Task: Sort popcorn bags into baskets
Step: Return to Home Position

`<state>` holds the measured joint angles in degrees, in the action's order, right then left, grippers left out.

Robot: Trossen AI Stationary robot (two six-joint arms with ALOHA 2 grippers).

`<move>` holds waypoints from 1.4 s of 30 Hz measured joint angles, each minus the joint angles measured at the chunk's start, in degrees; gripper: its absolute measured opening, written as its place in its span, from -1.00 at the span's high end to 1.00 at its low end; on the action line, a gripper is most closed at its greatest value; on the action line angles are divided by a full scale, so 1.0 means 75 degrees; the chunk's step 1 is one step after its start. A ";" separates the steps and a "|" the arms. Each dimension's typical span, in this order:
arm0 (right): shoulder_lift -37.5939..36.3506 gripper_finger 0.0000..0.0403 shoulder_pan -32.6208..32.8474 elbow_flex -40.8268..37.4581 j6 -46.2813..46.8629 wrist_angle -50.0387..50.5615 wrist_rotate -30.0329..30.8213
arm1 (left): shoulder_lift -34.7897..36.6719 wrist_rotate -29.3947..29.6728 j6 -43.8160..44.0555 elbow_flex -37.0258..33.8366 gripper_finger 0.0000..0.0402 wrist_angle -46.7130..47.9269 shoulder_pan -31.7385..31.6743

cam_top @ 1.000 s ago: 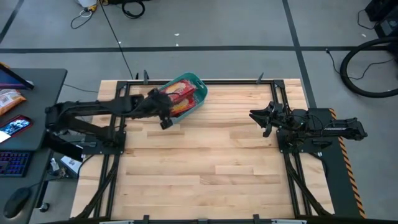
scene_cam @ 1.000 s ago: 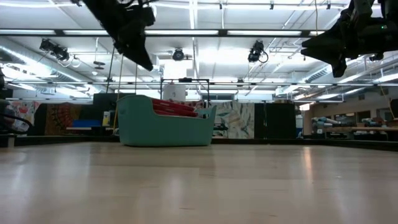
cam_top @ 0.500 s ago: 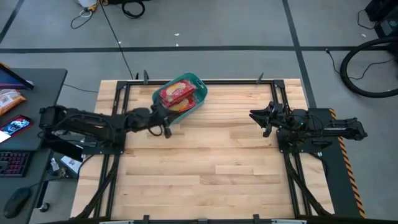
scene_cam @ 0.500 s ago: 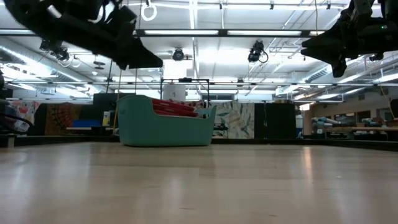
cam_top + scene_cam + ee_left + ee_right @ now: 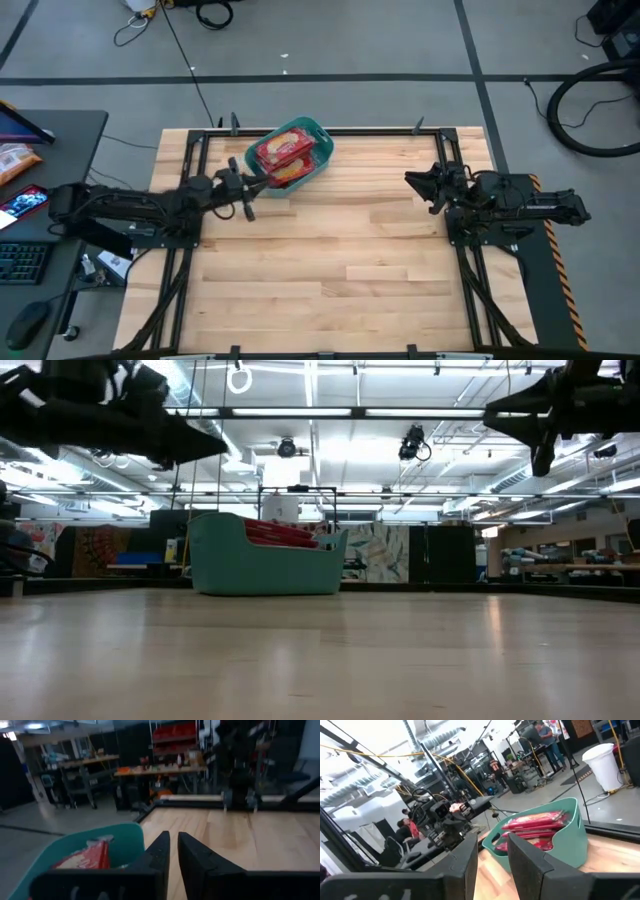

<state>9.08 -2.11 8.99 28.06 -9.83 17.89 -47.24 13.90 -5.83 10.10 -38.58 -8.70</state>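
The teal basket [image 5: 322,137] stands on its base at the table's far edge, left of the middle. Several red popcorn bags [image 5: 281,150] lie piled inside it, rising above the rim in the low view [image 5: 280,532]. My left gripper [image 5: 256,186] hovers level just on the near-left side of the basket, shut and empty; its wrist view shows the basket's wall [image 5: 107,842] close ahead with a red bag [image 5: 87,857] in it. My right gripper [image 5: 412,183] waits above the table's right side, open and empty, facing the basket [image 5: 562,840].
Bare wooden tabletop [image 5: 340,270] spreads across the middle and near side. Black frame rails run along the left and right edges. A desk [image 5: 60,130] off the table's left holds a pale orange packet [image 5: 15,160] and a phone. People stand in the room behind.
My left arm has drawn back from over the basket toward the table's left edge and a little toward the near side. It has tipped from pointing down to lying level. The bags stay in the basket. The right arm has barely shifted.
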 joint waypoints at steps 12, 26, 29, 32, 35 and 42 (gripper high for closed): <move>0.0000 0.44 0.0000 0.0000 0.0198 -0.0172 0.0000 | 0.1950 -0.0174 0.0393 -0.1282 0.97 -0.0250 -0.0018; -0.0735 0.44 -0.0052 0.0044 0.0016 -0.0232 -0.0806 | 0.3789 -0.0179 0.0123 -0.1284 0.98 0.1432 0.0180; -0.1015 0.44 -0.0052 0.0044 -0.0234 0.0091 -0.0919 | 0.4240 -0.0176 0.0123 -0.1284 0.99 0.2001 0.0280; -0.1207 0.44 -0.0052 0.0044 -0.0459 0.0434 -0.0959 | 0.4702 -0.0179 0.0090 -0.1287 0.99 0.2308 0.0420; -0.1192 0.44 -0.0052 0.0044 -0.0666 0.0579 -0.0975 | 0.5198 -0.0254 0.0085 -0.1287 0.99 0.2551 0.0561; -0.1196 0.44 -0.0052 -0.0009 -0.0708 0.0506 -0.0968 | 0.6304 -0.0347 0.0140 -0.1290 0.99 0.3561 0.0816</move>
<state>0.11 -2.50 8.93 22.75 -6.04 10.63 0.04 11.30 -4.78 0.43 -11.87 -2.59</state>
